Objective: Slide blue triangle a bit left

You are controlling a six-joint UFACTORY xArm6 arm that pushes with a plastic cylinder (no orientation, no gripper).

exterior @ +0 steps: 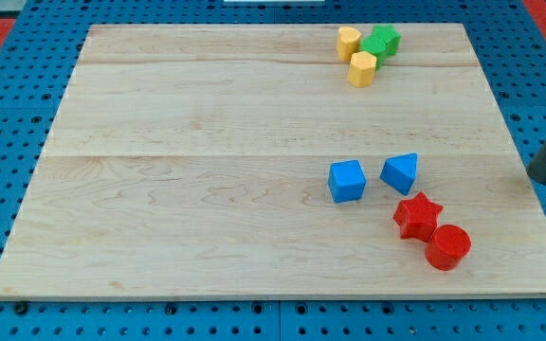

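Observation:
The blue triangle [401,172] lies on the wooden board at the lower right. A blue cube [347,181] sits just to its left, with a small gap between them. My rod enters from the view's right edge and my tip [541,178] rests at the board's right edge, well to the right of the blue triangle and apart from it. A red star [417,215] lies just below the triangle, and a red cylinder [447,247] touches the star's lower right.
At the board's top right, a yellow heart-like block [349,42], a green star [381,42] and a yellow hexagon [362,68] sit clustered together. The wooden board [207,170] lies on a blue pegboard surface.

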